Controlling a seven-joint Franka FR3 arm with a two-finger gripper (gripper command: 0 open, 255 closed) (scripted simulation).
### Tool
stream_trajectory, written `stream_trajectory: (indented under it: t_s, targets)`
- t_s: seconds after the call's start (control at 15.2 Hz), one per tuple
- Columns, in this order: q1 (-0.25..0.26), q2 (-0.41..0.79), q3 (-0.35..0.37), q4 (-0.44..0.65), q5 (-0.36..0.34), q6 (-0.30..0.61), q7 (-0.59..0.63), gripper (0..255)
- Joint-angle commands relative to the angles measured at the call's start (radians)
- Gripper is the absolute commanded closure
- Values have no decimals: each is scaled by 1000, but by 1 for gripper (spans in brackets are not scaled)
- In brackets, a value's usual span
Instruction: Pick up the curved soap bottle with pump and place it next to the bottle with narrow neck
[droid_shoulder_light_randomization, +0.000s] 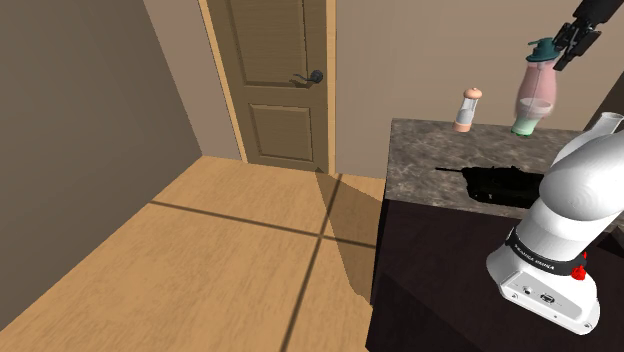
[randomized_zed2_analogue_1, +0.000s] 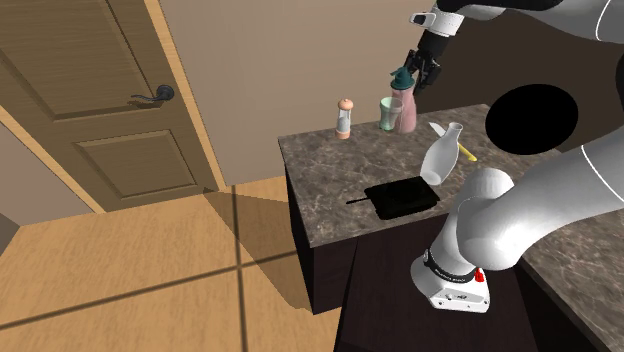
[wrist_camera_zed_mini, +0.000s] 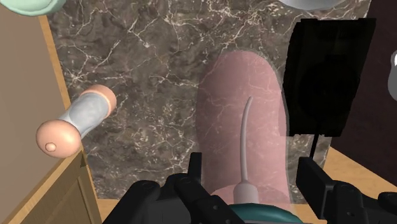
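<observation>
Writing: a dark band on the arm (randomized_zed2_analogue_1: 520, 215) near its base carries small lettering, too small to read.

Gripper (droid_shoulder_light_randomization: 563, 44) (randomized_zed2_analogue_1: 413, 72) (wrist_camera_zed_mini: 253, 170): jaws clamped on the teal pump (droid_shoulder_light_randomization: 543, 48) (randomized_zed2_analogue_1: 402, 76) (wrist_camera_zed_mini: 254, 215) of the soap bottle (droid_shoulder_light_randomization: 538, 95) (randomized_zed2_analogue_1: 406, 112) (wrist_camera_zed_mini: 245, 108).

The soap bottle has a pink see-through body, with the dip tube visible inside in the wrist view. It hangs below the gripper. By the wrist view it is over bare counter (droid_shoulder_light_randomization: 430, 160) (randomized_zed2_analogue_1: 330, 190) (wrist_camera_zed_mini: 146, 63), between the wall (wrist_camera_zed_mini: 25, 76) and the tray (droid_shoulder_light_randomization: 500, 183) (randomized_zed2_analogue_1: 403, 197) (wrist_camera_zed_mini: 327, 76). Its base appears clear of the stone.

Edges:
- The small bottle (droid_shoulder_light_randomization: 467, 110) (randomized_zed2_analogue_1: 345, 118) (wrist_camera_zed_mini: 76, 121) has peach ends. It stands at the counter's back corner, close to the wall edge.
- The green cup (droid_shoulder_light_randomization: 521, 127) (randomized_zed2_analogue_1: 387, 113) (wrist_camera_zed_mini: 28, 5) also sits along the back edge.
- The tray is black and lies mid-counter, its handle toward the second exterior view's left.
- The white bottle (randomized_zed2_analogue_1: 443, 155) has a narrow neck. It is just beside the tray's far right corner in the second exterior view.
- A thin yellow-and-white stick (randomized_zed2_analogue_1: 466, 152) lies just behind the white bottle.

Open room:
- There is a broad strip of bare stone between the small bottle and the tray.
- More bare stone lies on the tray's left in the second exterior view, out to the counter's side edge.
- Past that edge the counter drops to the wood floor (droid_shoulder_light_randomization: 150, 260) (randomized_zed2_analogue_1: 150, 270), with the door (droid_shoulder_light_randomization: 280, 80) (randomized_zed2_analogue_1: 90, 110) beyond.
</observation>
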Motion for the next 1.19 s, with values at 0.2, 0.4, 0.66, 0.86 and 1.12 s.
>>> stream_trajectory:
  t_s: [0.2, 0.4, 0.66, 0.86, 1.12]
  targets:
    - [-7, -6, -14, -71, -11, 67, -6, 255]
    - [-8, -5, -26, -108, -15, 106, -11, 255]
    - [-8, 0, -44, -155, -20, 158, -20, 255]
    - [-7, 6, -59, -189, -23, 198, -27, 255]
    - [-2, 18, -83, -231, -25, 252, -39, 255]
